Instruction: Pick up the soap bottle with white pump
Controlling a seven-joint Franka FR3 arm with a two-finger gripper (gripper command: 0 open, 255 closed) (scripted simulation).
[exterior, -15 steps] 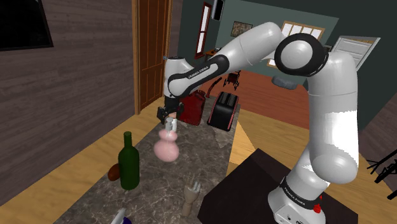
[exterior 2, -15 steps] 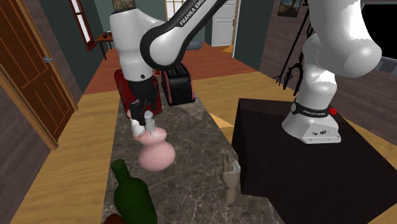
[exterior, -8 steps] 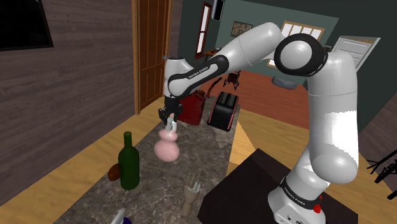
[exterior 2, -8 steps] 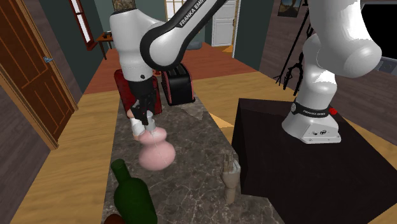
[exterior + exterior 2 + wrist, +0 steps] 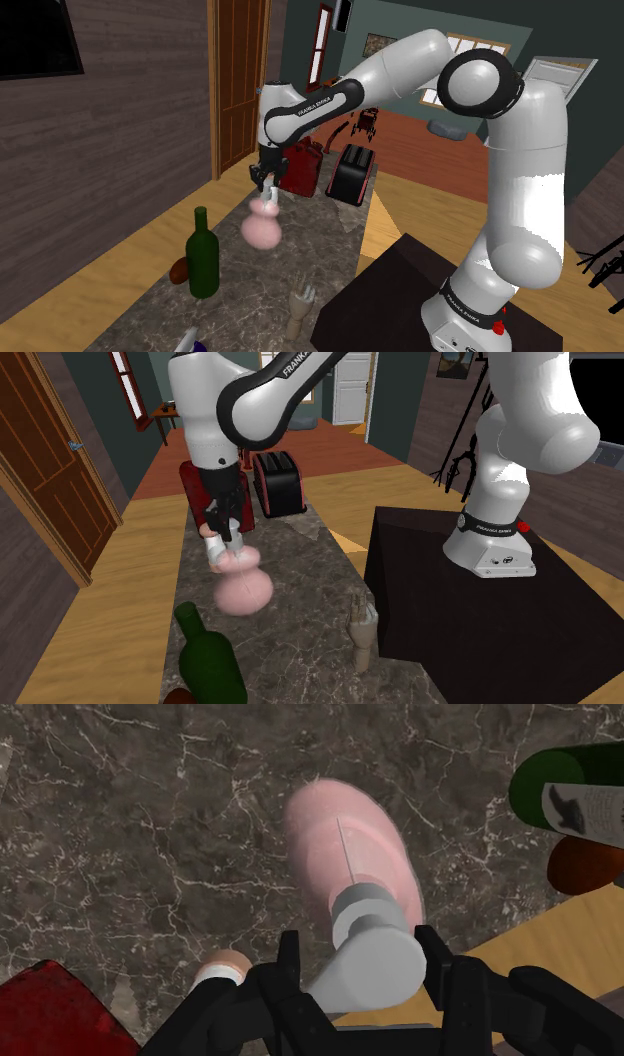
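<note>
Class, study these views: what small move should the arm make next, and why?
Probably raise the hand straight up: its fingers clasp the white pump of the pink soap bottle, which hangs tilted, close to the marble counter.

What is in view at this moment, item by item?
soap bottle: 1, pink with white pump, over the counter, clasped at its pump
wine bottle: 1, dark green, upright on the counter
rounded object: 1, brown, beside the wine bottle
hand figurine: 1, tan, upright near the stand
toaster: 1, black and red, counter's far end
blocky object: 1, dark red, beside the toaster
counter: 1, dark marble
stand: 1, black box
arm: 1, white
gripper: 1, black, shut on the pump
</note>
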